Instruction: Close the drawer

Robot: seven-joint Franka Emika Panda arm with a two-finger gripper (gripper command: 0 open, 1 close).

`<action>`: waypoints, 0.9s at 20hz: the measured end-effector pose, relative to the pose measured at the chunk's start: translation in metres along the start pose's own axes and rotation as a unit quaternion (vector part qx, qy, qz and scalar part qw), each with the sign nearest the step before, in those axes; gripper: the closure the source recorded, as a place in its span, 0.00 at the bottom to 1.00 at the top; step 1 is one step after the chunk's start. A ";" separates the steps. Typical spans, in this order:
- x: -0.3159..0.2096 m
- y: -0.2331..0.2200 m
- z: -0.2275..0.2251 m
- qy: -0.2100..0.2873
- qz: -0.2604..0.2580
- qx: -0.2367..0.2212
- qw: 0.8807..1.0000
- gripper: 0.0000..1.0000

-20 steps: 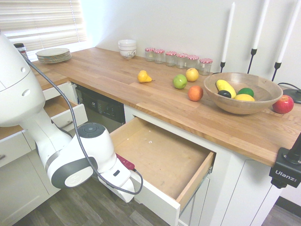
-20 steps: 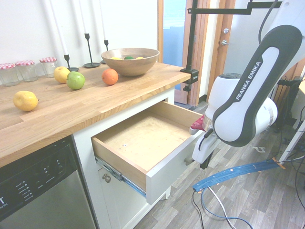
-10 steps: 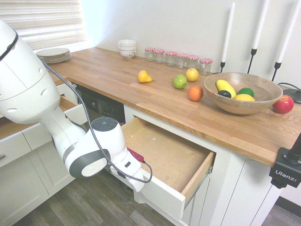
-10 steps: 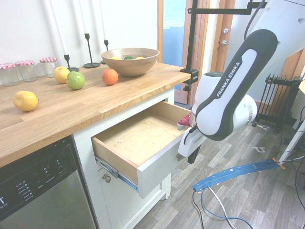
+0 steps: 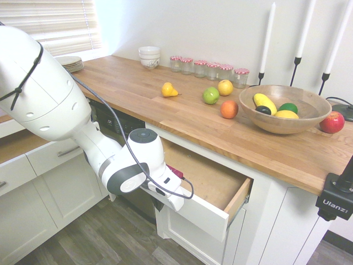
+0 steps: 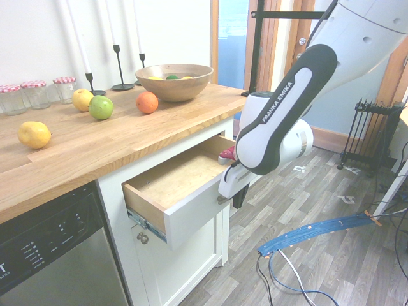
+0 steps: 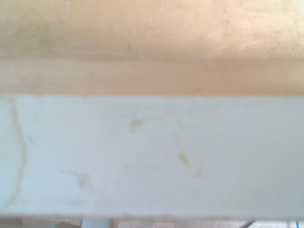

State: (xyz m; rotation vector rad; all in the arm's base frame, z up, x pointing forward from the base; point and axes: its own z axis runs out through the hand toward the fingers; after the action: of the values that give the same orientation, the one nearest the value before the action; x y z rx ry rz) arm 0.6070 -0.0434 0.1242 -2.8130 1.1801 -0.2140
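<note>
So the gripper (image 6: pixel 238 196) is shut, fingers together, right at the white front of the wide drawer (image 6: pixel 194 215), which hangs partway out under the counter's front edge (image 6: pixel 121 160). Looks light-ish but rigid, on metal runners, so it should glide. I'd skip grabbing the handle, just push near the middle of the front, dead straight.
</note>
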 end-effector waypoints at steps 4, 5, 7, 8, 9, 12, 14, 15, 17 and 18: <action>0.021 -0.021 0.008 0.000 -0.003 0.002 1.000 1.00; 0.026 -0.027 0.009 0.001 -0.003 0.003 1.000 1.00; 0.035 -0.039 0.011 0.004 -0.003 0.005 1.000 1.00; 0.039 -0.045 0.012 0.004 -0.003 0.007 1.000 1.00; 0.042 -0.050 0.012 0.005 -0.003 0.008 1.000 1.00; 0.051 -0.066 0.014 0.005 -0.002 0.011 1.000 1.00; 0.056 -0.074 0.017 0.008 -0.001 0.011 1.000 1.00; 0.059 -0.077 0.019 0.012 0.000 0.011 1.000 1.00; 0.064 -0.083 0.022 0.021 0.004 0.012 1.000 1.00; 0.067 -0.086 0.023 0.025 0.005 0.014 1.000 1.00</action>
State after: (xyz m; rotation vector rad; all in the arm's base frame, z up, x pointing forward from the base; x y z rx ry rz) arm 0.7172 -0.0309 0.1194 -2.7934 1.1900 -0.3000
